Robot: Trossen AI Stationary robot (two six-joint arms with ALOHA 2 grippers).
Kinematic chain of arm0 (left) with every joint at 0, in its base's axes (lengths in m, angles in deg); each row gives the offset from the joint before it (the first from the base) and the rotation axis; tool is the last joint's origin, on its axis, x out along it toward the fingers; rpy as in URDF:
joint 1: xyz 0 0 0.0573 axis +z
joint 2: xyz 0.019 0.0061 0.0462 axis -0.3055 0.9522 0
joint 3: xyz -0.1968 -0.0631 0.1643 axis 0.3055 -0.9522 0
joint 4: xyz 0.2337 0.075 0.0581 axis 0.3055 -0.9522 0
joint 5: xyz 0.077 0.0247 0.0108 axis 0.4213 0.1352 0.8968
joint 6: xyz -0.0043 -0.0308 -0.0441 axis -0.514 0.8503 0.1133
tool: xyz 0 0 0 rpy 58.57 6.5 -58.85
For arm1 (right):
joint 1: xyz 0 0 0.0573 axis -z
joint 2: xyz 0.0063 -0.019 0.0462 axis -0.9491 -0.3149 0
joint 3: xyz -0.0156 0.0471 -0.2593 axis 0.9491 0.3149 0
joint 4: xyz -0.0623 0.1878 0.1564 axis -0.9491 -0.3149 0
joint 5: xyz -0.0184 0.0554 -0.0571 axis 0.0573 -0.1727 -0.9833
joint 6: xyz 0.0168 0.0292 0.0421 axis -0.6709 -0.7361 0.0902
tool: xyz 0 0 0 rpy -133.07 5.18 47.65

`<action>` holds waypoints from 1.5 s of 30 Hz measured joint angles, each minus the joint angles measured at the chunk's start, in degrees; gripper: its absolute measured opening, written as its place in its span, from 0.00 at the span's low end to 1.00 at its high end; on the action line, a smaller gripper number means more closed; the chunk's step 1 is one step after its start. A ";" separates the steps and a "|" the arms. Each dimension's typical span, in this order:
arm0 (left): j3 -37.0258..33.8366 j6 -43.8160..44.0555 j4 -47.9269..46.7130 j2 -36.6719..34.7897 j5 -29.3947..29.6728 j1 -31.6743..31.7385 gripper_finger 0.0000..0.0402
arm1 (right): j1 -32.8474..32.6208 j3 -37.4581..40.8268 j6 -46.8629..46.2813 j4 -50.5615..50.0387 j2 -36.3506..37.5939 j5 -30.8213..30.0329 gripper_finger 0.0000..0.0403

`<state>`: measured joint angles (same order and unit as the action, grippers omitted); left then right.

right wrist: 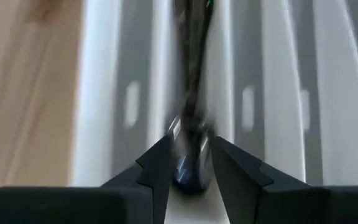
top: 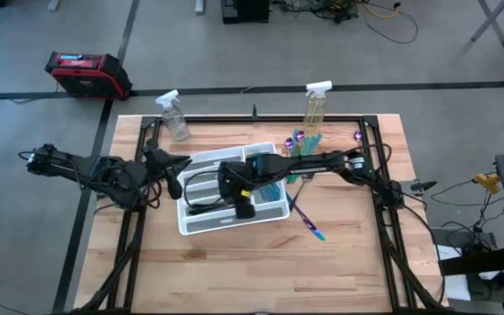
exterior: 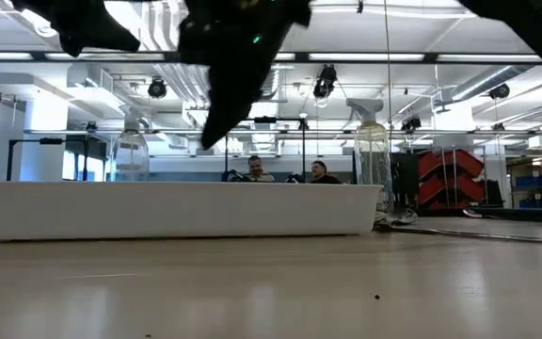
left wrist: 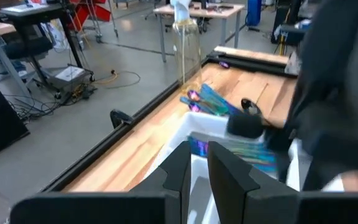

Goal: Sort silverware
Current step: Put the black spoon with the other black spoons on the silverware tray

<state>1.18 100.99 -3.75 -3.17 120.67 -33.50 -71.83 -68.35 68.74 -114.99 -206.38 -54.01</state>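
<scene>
Even, bright overhead light fills the room; ceiling strip lights [exterior: 139, 24] glare in the low view, where the arms read as black silhouettes. The dark utensil [right wrist: 191, 93] in the right wrist view smears with motion blur. The desk [top: 339, 271] shows only soft shadows.

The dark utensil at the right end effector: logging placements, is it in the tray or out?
In: the dark utensil lies in a slot of the white tray.

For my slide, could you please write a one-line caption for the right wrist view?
Right gripper releasing a dark, slim utensil into a slot of the white plastic organiser tray.
</scene>
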 joint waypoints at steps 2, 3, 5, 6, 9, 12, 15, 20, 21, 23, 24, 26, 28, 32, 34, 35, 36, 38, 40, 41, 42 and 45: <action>-0.97 0.11 -0.34 0.28 -0.87 0.00 0.10 | -0.49 0.94 1.38 -5.36 1.84 -0.05 0.25; -1.75 0.24 0.00 0.56 -1.06 0.00 0.10 | -0.69 1.68 2.07 -8.03 2.65 -0.04 0.25; -3.72 1.41 1.94 1.36 -1.12 0.00 0.10 | -0.81 3.98 3.12 -12.92 4.93 -0.25 0.23; -4.82 2.18 2.86 1.87 -1.18 0.00 0.10 | -0.72 5.51 3.36 -14.75 6.35 -0.28 0.22; -8.10 4.13 6.34 4.00 -1.24 0.00 0.10 | -0.21 12.32 3.75 -16.99 12.02 -0.21 0.19; -10.97 6.27 9.18 6.37 -1.23 0.00 0.10 | 0.81 21.06 3.85 -16.33 18.31 -0.23 0.17; -13.66 6.76 13.47 8.65 -1.23 0.00 0.10 | 2.25 30.18 5.26 -14.67 24.42 -0.44 0.15; -15.63 7.17 19.30 11.89 -1.10 0.00 0.10 | 5.30 45.64 11.62 -5.79 31.80 -4.47 0.12; -16.01 7.65 20.61 12.60 -1.13 0.00 0.10 | 6.10 48.37 13.09 -3.79 32.51 -4.82 0.12; -16.59 7.77 23.28 14.29 -2.78 0.00 0.10 | 7.99 53.47 15.58 0.67 33.36 -4.99 0.12; -16.84 7.38 23.95 15.22 -4.99 0.00 0.10 | 8.81 55.68 16.76 2.79 33.37 -5.00 0.12; -16.94 5.48 25.17 17.41 -9.64 0.00 0.10 | 10.34 59.38 19.36 6.76 33.25 -5.21 0.14; -16.90 4.11 27.56 19.75 -12.63 0.00 0.10 | 11.45 62.00 22.23 9.95 32.88 -5.29 0.16; -16.81 2.33 34.84 25.10 -13.56 -0.02 0.10 | 12.52 64.08 27.03 13.17 32.25 -8.91 0.20; -16.79 0.63 37.80 27.56 -13.56 0.00 0.10 | 12.56 64.14 28.79 13.45 32.17 -9.98 0.23; -16.79 0.02 39.26 28.86 -13.56 0.00 0.10 | 12.54 64.12 29.50 13.68 32.17 -9.92 0.24; -16.79 -0.68 40.76 30.10 -13.53 0.08 0.10 | 12.51 64.00 30.06 13.96 32.17 -9.94 0.25; -16.79 -1.52 43.07 32.15 -13.54 0.09 0.10 | 12.43 63.59 30.41 13.84 32.17 -10.02 0.27; -16.77 -1.65 45.43 33.85 -13.53 0.09 0.10 | 12.45 63.15 30.82 13.80 32.19 -10.44 0.29; -16.77 -1.65 46.42 34.64 -13.53 0.09 0.10 | 12.45 62.93 31.09 13.87 32.19 -10.45 0.30; -16.77 -1.67 47.06 35.27 -13.55 0.07 0.10 | 12.45 62.70 31.72 13.89 32.19 -10.58 0.31; -16.77 -1.71 48.59 36.83 -13.53 0.07 0.10 | 12.52 62.40 34.44 14.88 32.00 -10.57 0.32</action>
<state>-15.59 99.28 44.84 33.66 107.13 -33.43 -59.30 -5.95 103.19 -100.12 -174.37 -64.58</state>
